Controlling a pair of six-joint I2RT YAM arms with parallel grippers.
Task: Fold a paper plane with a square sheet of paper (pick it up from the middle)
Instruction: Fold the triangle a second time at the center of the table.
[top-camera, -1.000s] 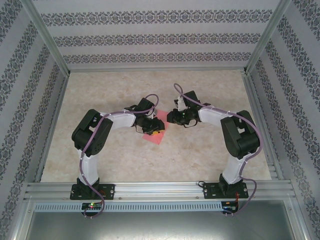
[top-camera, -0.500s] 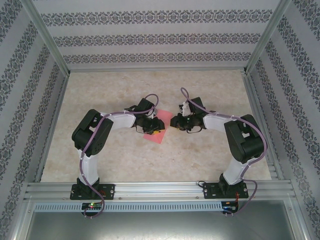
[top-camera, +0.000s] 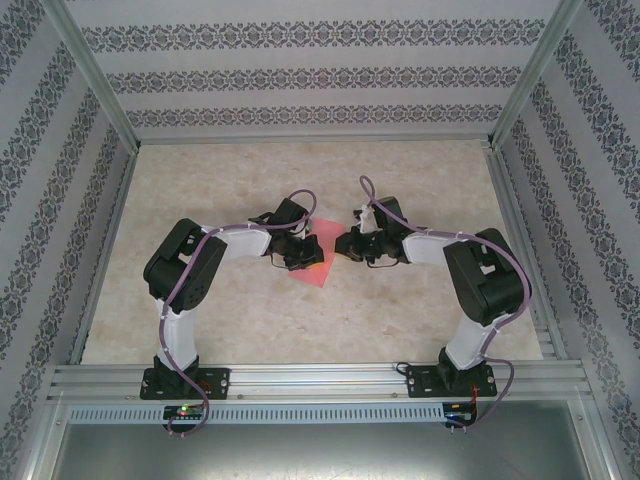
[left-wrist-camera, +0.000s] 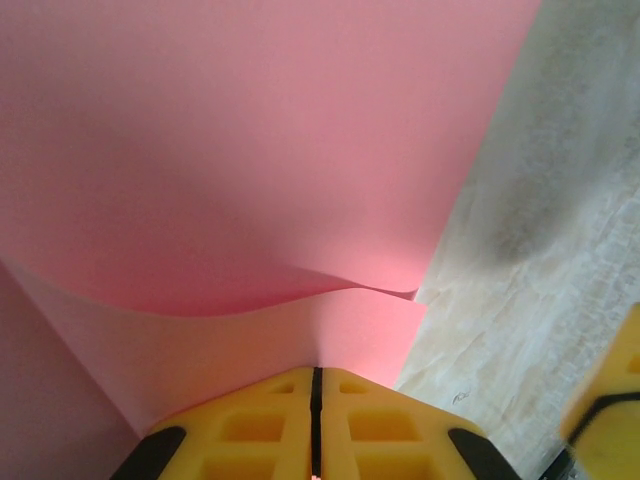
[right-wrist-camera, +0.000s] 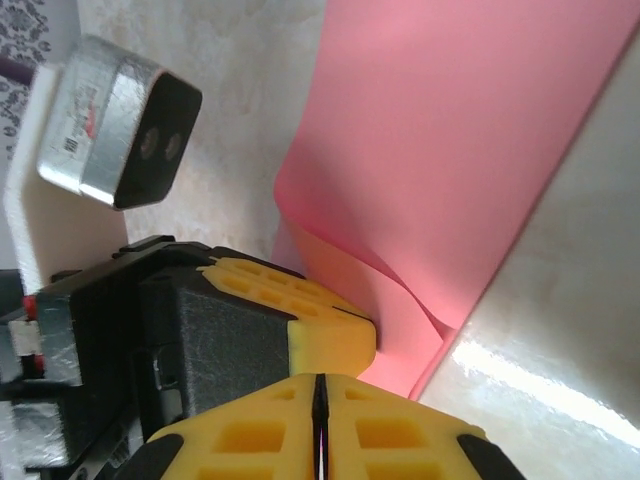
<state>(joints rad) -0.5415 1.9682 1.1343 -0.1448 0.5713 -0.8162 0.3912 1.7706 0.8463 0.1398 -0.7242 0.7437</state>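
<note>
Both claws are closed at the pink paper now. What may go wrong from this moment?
1. The left claw pinches the pink-red square sheet of thin paper, which buckles just beyond the pinch; a pull may leave an unwanted crease or a tear.
2. The right claw is shut very near the left claw's yellow finger; they may collide, or the right one may have missed the paper.

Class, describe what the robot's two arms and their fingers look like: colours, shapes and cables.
The left arm and right arm have white links, black joints and black bases, each trailed by a lilac cable. The left fingers and right fingers are yellow wedges with rectangular pockets and black side inserts.
</note>
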